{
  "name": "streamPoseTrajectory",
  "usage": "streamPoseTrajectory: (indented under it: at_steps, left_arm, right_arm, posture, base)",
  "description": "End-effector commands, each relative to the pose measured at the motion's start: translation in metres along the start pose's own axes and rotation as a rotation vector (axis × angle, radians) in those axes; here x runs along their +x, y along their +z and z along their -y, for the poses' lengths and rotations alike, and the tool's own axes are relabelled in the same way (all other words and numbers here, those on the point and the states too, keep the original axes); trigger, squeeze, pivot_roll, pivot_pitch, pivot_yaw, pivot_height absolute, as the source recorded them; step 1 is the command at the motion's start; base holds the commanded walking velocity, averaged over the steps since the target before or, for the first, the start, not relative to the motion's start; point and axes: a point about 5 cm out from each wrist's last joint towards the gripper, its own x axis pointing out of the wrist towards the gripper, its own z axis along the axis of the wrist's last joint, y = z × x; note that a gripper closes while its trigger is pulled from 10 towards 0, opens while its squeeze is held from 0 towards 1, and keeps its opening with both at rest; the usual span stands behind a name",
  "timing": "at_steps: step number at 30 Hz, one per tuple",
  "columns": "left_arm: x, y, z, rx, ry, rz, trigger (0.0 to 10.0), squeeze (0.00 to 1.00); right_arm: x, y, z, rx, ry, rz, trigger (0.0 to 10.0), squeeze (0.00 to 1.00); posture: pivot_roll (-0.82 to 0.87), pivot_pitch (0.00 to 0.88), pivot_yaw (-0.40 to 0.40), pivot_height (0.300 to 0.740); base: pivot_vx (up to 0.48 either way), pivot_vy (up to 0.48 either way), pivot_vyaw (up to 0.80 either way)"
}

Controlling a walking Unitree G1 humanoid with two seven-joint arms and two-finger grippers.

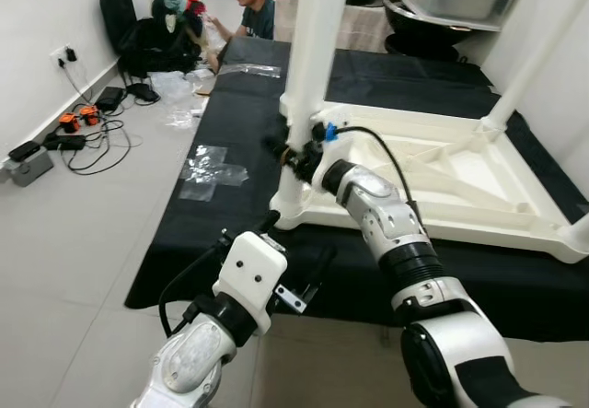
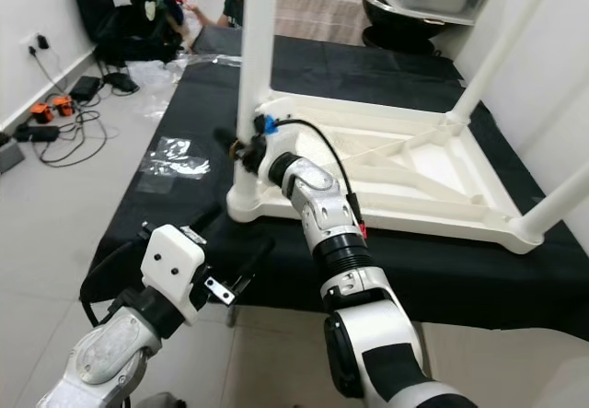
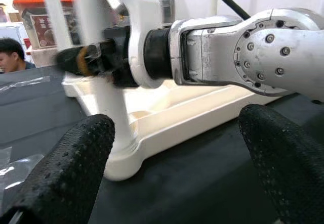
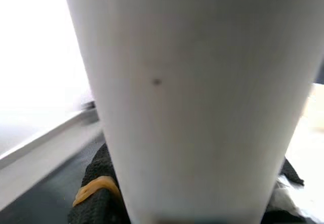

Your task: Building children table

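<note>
A white children's table [image 1: 460,187] lies upside down on a black cloth [image 1: 230,113], its legs pointing up. My right gripper [image 1: 293,150] is shut on the near-left leg [image 1: 313,49], low down, just above its socket in the table's corner. In the right wrist view that leg [image 4: 192,97] stands close up, with black fingers [image 4: 96,204] on either side of it. My left gripper [image 1: 294,247] is open at the cloth's front edge, below that corner and holding nothing. Its wrist view looks between its fingers [image 3: 66,168] at the leg and my right arm [image 3: 243,47].
Two more legs stand at the back right [image 1: 534,58] and the near right [image 1: 575,233]. A person [image 1: 253,3] sits on the floor at the far end by a black bag [image 1: 156,44]. Plastic wrappers [image 1: 212,170] and cables [image 1: 83,132] lie on the left.
</note>
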Motion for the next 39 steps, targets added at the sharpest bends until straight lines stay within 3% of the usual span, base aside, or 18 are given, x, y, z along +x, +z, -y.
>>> streamPoseTrajectory:
  at_steps: [1, 3, 6, 9, 10, 11, 12, 14, 15, 21, 22, 23, 24, 25, 26, 28, 29, 39]
  left_arm:
    - [0.001, 0.001, 0.002, -0.006, -0.006, 0.009, 10.0, 0.00]
    - [0.001, 0.001, 0.002, -0.006, -0.006, 0.009, 10.0, 0.00]
    - [0.002, 0.001, 0.002, -0.005, -0.006, 0.009, 10.0, 0.00]
    - [0.002, 0.001, 0.002, -0.005, -0.006, 0.008, 10.0, 0.00]
    - [0.001, 0.001, 0.002, -0.006, -0.005, 0.006, 10.0, 0.00]
    - [0.001, 0.001, 0.002, -0.006, -0.005, 0.006, 10.0, 0.00]
    - [0.001, 0.001, 0.002, -0.006, -0.005, 0.005, 10.0, 0.00]
    - [0.001, 0.000, 0.002, -0.007, -0.005, 0.005, 10.0, 0.00]
    - [0.001, 0.000, 0.002, -0.008, -0.006, 0.005, 10.0, 0.00]
    - [0.001, 0.000, 0.002, -0.007, -0.006, 0.006, 10.0, 0.00]
    - [0.001, 0.000, 0.001, -0.007, -0.005, 0.005, 10.0, 0.00]
    - [0.001, 0.000, 0.001, -0.005, -0.003, 0.005, 10.0, 0.00]
    - [0.001, 0.000, 0.001, -0.005, -0.003, 0.005, 10.0, 0.00]
    - [0.000, 0.000, 0.001, -0.005, -0.003, 0.004, 10.0, 0.00]
    - [0.000, 0.000, 0.001, -0.005, -0.003, 0.004, 10.0, 0.00]
    - [0.000, 0.001, 0.002, -0.008, -0.006, 0.006, 10.0, 0.00]
    - [0.001, 0.001, 0.002, -0.009, -0.007, 0.007, 10.0, 0.00]
    - [0.001, 0.001, 0.002, -0.009, -0.007, 0.007, 10.0, 0.00]
  right_arm:
    - [-0.018, 0.003, 0.042, 0.013, -0.403, 0.016, 0.0, 0.00]
    - [-0.018, 0.003, 0.042, 0.013, -0.403, 0.016, 0.0, 0.00]
    - [-0.031, -0.001, 0.052, 0.035, -0.642, 0.051, 0.0, 0.00]
    - [-0.035, -0.003, 0.047, 0.071, -0.699, 0.070, 0.0, 0.00]
    - [-0.033, -0.004, 0.037, 0.101, -0.690, 0.078, 1.9, 0.00]
    - [-0.033, -0.004, 0.037, 0.101, -0.690, 0.078, 1.9, 0.00]
    - [-0.029, -0.003, 0.027, 0.106, -0.645, 0.084, 10.0, 0.00]
    - [-0.023, -0.002, 0.017, 0.115, -0.583, 0.083, 10.0, 0.00]
    - [-0.019, 0.001, 0.011, 0.124, -0.512, 0.103, 10.0, 1.00]
    - [-0.015, 0.010, 0.010, 0.127, -0.439, 0.143, 10.0, 1.00]
    - [-0.008, 0.015, 0.005, 0.142, -0.319, 0.136, 10.0, 0.00]
    - [-0.003, 0.016, -0.003, 0.194, -0.174, 0.115, 10.0, 0.00]
    - [-0.003, 0.016, -0.003, 0.194, -0.174, 0.115, 10.0, 0.00]
    - [-0.001, 0.015, -0.011, 0.226, 0.037, 0.070, 10.0, 0.00]
    - [-0.001, 0.015, -0.011, 0.226, 0.037, 0.070, 10.0, 0.00]
    - [-0.013, 0.014, -0.019, 0.215, 0.437, 0.035, 10.0, 0.00]
    - [-0.020, 0.013, -0.020, 0.193, 0.555, 0.024, 10.0, 0.00]
    - [-0.020, 0.013, -0.020, 0.193, 0.555, 0.024, 10.0, 0.00]
  posture:
    - [0.09, 0.057, -0.123, 0.740]
    - [0.09, 0.057, -0.123, 0.740]
    - [0.09, 0.058, -0.124, 0.740]
    - [0.09, 0.059, -0.123, 0.740]
    - [0.09, 0.058, -0.121, 0.740]
    - [0.09, 0.058, -0.121, 0.740]
    - [0.09, 0.058, -0.121, 0.740]
    - [0.09, 0.058, -0.122, 0.740]
    - [0.09, 0.059, -0.120, 0.740]
    - [0.09, 0.059, -0.125, 0.740]
    - [0.09, 0.059, -0.123, 0.740]
    - [0.09, 0.059, -0.123, 0.740]
    - [0.09, 0.059, -0.123, 0.740]
    - [0.09, 0.055, -0.119, 0.740]
    - [0.09, 0.055, -0.119, 0.740]
    - [0.09, 0.049, -0.120, 0.740]
    - [0.09, 0.049, -0.120, 0.740]
    - [0.09, 0.049, -0.120, 0.740]
  base:
    - [0.000, 0.000, 0.00]
    - [0.000, 0.000, 0.00]
    - [0.000, 0.000, 0.00]
    - [0.000, 0.000, 0.00]
    - [0.000, 0.000, 0.00]
    - [0.000, 0.000, 0.00]
    - [0.000, 0.000, 0.00]
    - [0.000, 0.000, 0.00]
    - [0.000, 0.000, 0.00]
    - [0.000, 0.000, 0.00]
    - [0.000, 0.000, 0.00]
    - [0.000, 0.000, 0.00]
    - [0.000, 0.000, 0.00]
    - [0.000, 0.000, 0.00]
    - [0.000, 0.000, 0.00]
    - [0.000, 0.000, 0.00]
    - [0.000, 0.000, 0.00]
    - [0.000, 0.000, 0.00]
